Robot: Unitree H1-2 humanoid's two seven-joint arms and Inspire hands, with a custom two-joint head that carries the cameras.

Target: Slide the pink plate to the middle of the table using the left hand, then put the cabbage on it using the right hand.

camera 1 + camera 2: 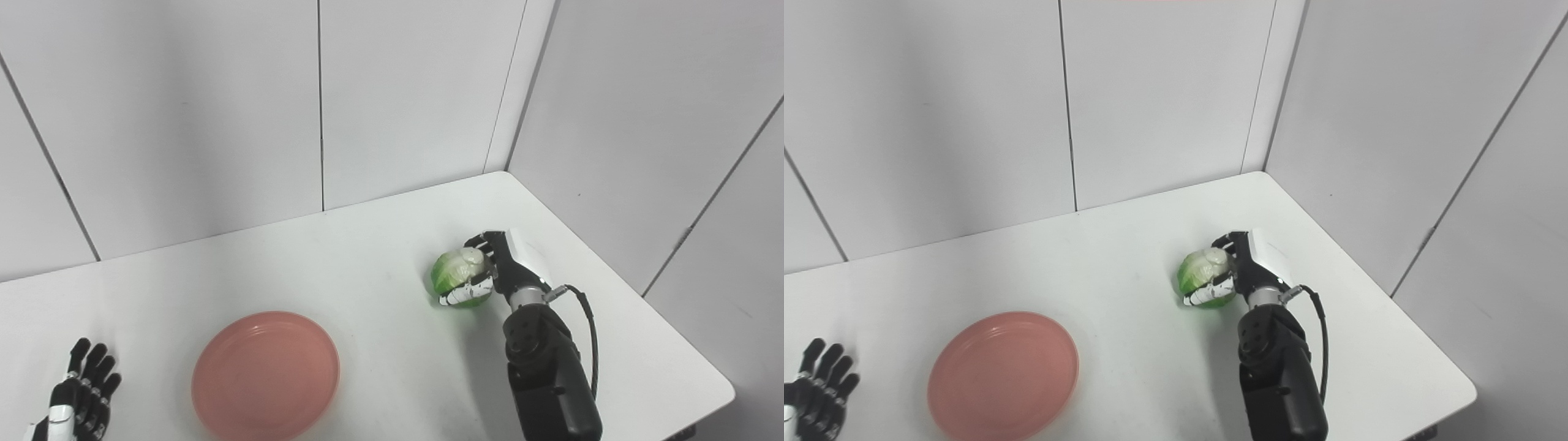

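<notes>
The pink plate (265, 375) lies flat on the white table (367, 257), left of centre near the front edge, with nothing on it. Well to its right is the green cabbage (456, 277), a small round head. My right hand (490, 269) is shut on the cabbage, fingers wrapped over its top and thumb under its front side. Whether the cabbage rests on the table or is just lifted off it I cannot tell. My left hand (82, 392) rests open at the bottom left corner, fingers spread, well left of the plate and not touching it.
White wall panels (318, 104) close off the table at the back and along the right side. The table's right front corner (729, 392) is rounded. A black cable (589, 331) loops beside my right forearm.
</notes>
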